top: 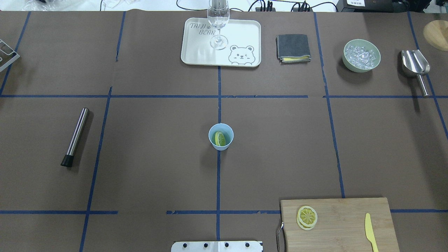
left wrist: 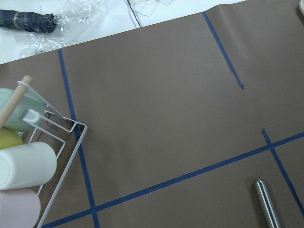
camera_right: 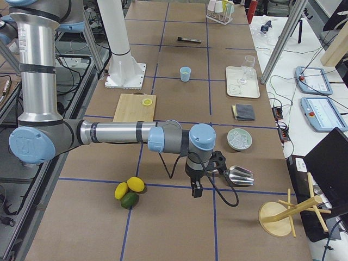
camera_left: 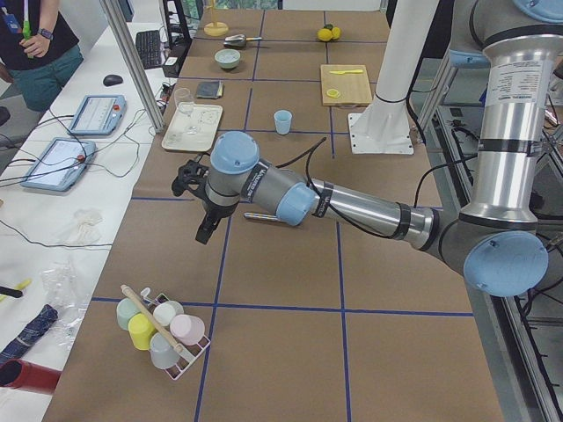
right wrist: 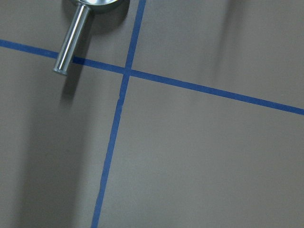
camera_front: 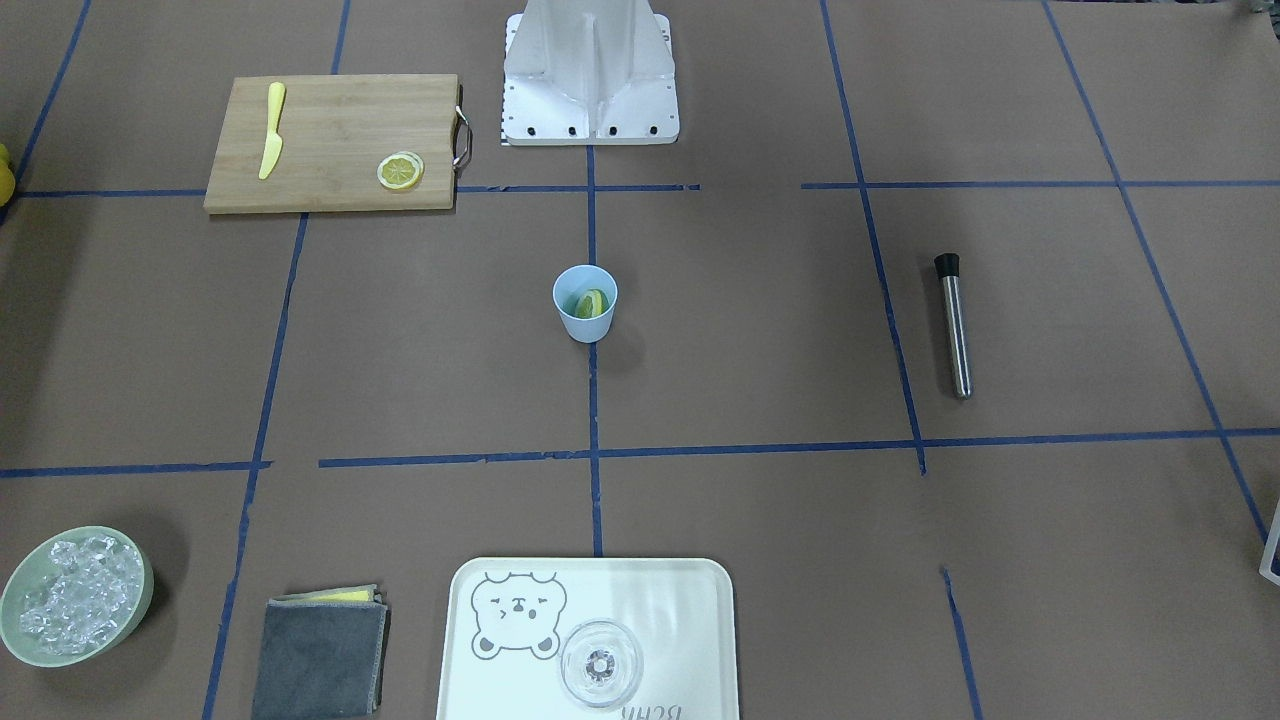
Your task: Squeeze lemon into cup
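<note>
Brown-papered desk, blue-taped into squares. Hovering the left tool low beside the steel muddler and the right tool near the metal scoop; both are spread wide open. Standing mid-desk, well apart from both: the cup, lemon lying inside.
</note>
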Action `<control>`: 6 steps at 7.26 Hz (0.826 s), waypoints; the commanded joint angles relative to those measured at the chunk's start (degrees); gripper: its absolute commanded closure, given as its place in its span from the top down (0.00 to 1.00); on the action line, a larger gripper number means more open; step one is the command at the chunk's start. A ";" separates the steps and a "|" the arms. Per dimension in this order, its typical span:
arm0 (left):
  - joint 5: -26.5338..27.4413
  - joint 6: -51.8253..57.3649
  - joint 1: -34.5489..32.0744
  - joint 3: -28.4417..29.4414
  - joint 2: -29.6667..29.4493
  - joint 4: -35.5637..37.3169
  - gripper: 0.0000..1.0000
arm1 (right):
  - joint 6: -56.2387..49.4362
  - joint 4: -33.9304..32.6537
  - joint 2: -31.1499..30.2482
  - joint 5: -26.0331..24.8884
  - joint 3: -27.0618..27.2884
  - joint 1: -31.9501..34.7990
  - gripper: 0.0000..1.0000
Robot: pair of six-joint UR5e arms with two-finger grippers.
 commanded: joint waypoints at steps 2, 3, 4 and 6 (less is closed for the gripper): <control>5.93 -21.48 16.82 -4.25 -0.40 -1.45 1.00 | -0.01 -0.06 -0.21 0.06 -0.09 0.03 1.00; 10.50 -31.05 23.31 -3.57 -0.58 -4.76 1.00 | -0.19 0.03 -0.21 0.06 -0.09 0.03 1.00; 13.59 -35.85 26.86 -0.52 -0.49 -10.71 0.98 | -0.36 -0.06 -0.30 0.06 0.00 0.03 1.00; 18.34 -37.91 31.98 5.46 -2.76 -12.35 0.93 | -0.36 0.03 -0.57 0.15 0.17 0.03 1.00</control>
